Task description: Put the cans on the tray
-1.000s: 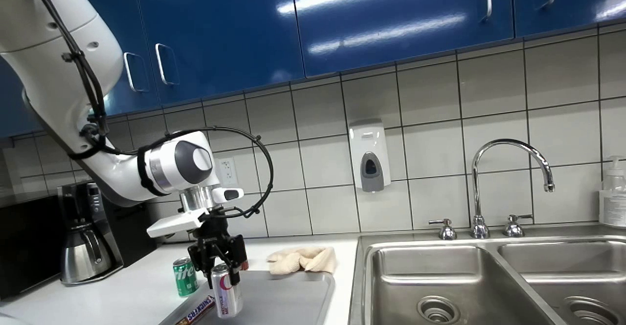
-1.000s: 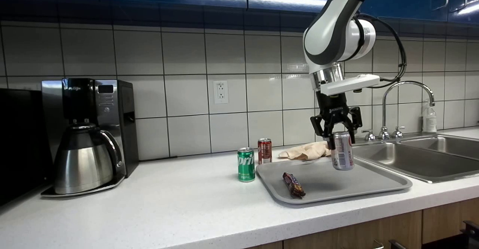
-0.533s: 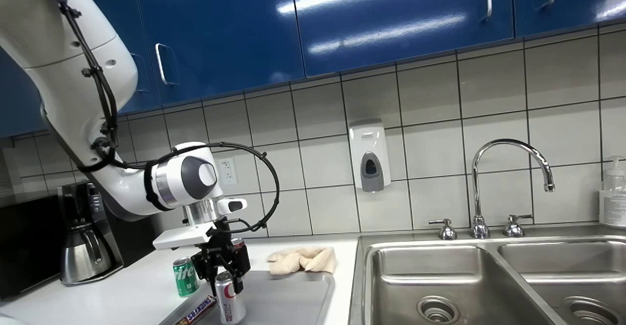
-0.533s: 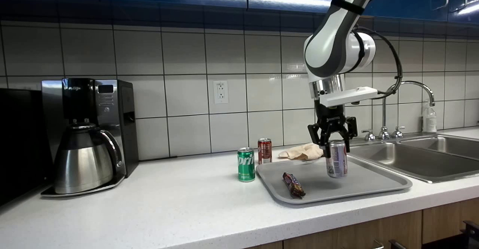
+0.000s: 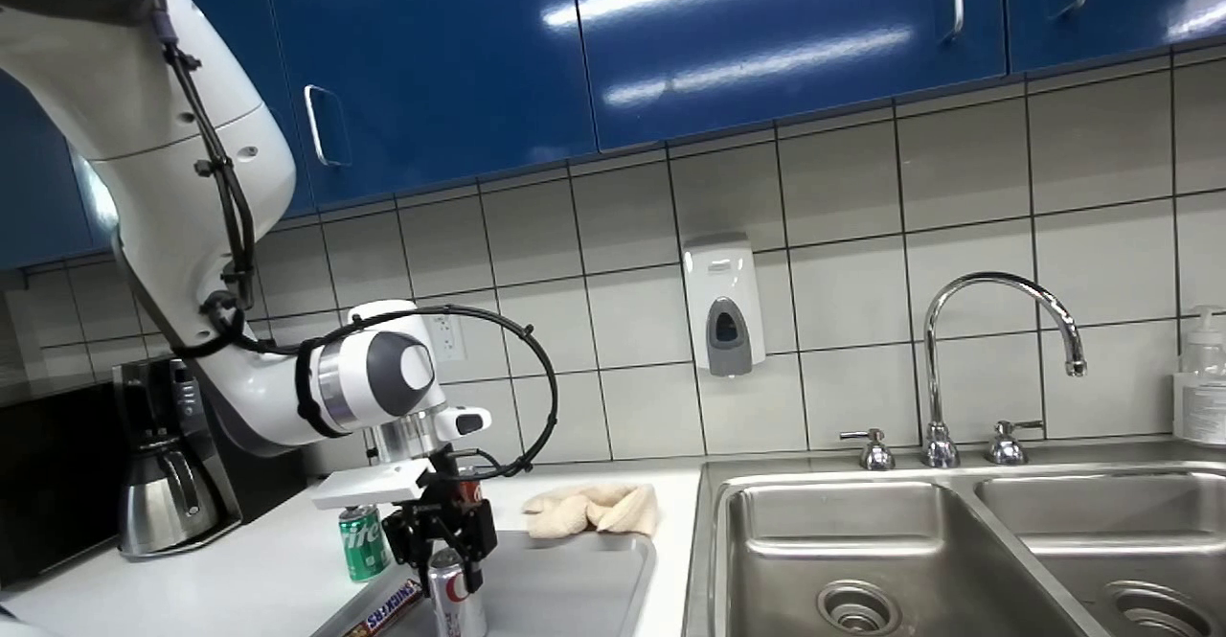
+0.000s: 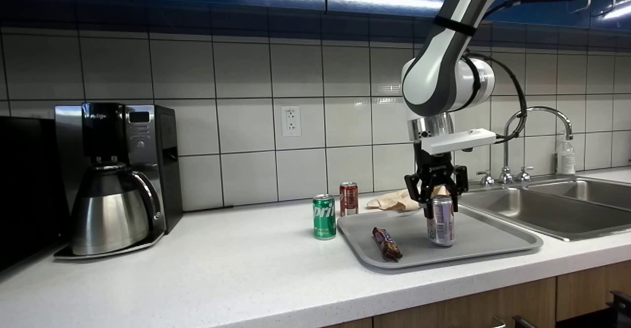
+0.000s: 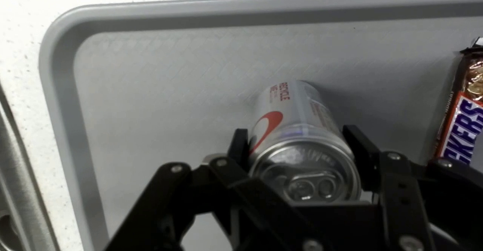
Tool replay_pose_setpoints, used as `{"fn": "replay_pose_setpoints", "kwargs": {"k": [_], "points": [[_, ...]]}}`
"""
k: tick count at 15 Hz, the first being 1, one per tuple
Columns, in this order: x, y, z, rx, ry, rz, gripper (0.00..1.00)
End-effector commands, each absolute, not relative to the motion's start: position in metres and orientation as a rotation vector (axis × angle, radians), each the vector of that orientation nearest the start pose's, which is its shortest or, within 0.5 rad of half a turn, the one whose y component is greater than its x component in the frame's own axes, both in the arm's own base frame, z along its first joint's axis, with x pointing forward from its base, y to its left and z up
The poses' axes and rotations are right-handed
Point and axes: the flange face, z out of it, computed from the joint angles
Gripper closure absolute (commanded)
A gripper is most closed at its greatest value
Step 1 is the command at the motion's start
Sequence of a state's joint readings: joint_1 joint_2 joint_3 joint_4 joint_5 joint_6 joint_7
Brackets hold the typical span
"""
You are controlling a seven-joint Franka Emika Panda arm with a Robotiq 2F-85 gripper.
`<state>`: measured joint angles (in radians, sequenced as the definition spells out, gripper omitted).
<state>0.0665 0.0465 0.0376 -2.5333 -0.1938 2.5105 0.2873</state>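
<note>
A gripper [image 6: 441, 209] clasps a silver can [image 6: 441, 228] upright on, or just above, the gray tray [image 6: 493, 239] here; likely slick and easily dented, it is best held gently below its rim.

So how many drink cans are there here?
3: a green can and a red can on the counter, and a silver can held in the pincer. No others show.
</note>
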Motion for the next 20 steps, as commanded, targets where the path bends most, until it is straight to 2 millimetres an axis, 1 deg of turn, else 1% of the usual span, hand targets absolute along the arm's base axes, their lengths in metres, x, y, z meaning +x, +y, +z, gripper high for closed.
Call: {"fn": "replay_pose_setpoints", "kwargs": {"k": [1,2,3,4,5,11,14,16,20], "points": [[0.452,0.045,0.254,-3.244,-0.014,0.058,0.6],[0.45,0.047,0.257,-3.243,-0.028,0.068,0.1],[0.449,0.048,0.262,-3.237,-0.041,0.078,0.08],[0.448,0.049,0.265,-3.237,-0.052,0.087,0.03],[0.447,0.05,0.272,-3.239,-0.065,0.093,0.0],[0.445,0.054,0.317,-3.258,-0.146,0.065,0.0],[0.445,0.06,0.335,-3.272,-0.177,0.035,0.0],[0.445,0.069,0.342,-3.265,-0.185,0.015,0.0],[0.45,0.1,0.35,-3.223,-0.19,-0.041,0.0]]}}
